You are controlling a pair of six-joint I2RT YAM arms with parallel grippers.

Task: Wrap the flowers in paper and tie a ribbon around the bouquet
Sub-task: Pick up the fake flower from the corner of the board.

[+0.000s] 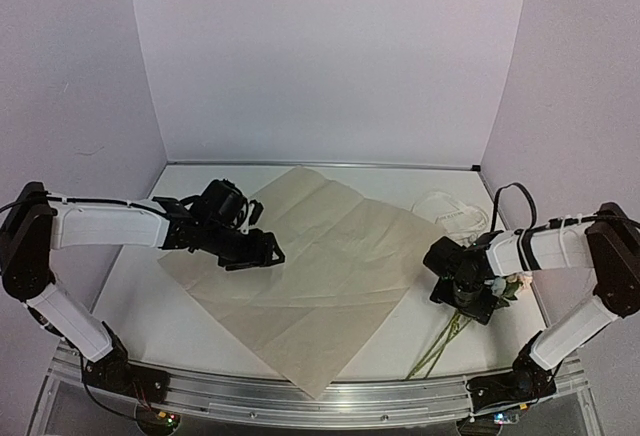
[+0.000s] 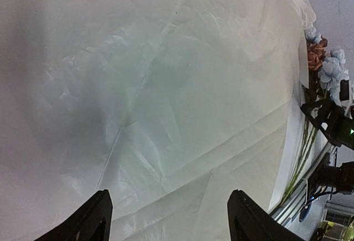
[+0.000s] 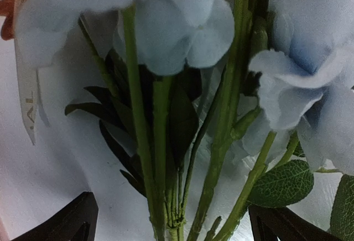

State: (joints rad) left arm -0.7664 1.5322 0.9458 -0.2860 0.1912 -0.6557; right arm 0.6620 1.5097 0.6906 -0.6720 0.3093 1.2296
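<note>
The tan paper (image 1: 320,266) lies flat as a diamond on the table, creased by folds. My left gripper (image 1: 256,252) hovers over its left part, open, with only paper (image 2: 166,103) between the fingertips (image 2: 94,219). The flowers (image 1: 442,344) lie at the right, stems toward the near edge. My right gripper (image 1: 470,298) is low over them, open. In the right wrist view the green stems (image 3: 221,141) and pale-blue heads (image 3: 177,25) stand between its wide-apart fingers (image 3: 72,221), ungripped. The cream ribbon (image 1: 447,211) is heaped at the back right, and a lettered strip of it (image 3: 27,97) lies beside the flowers.
White walls close the table at the back and both sides. The metal rail (image 1: 300,401) with both arm bases runs along the near edge. In the left wrist view the flower heads (image 2: 326,67) and the right arm (image 2: 332,125) lie beyond the paper's right edge.
</note>
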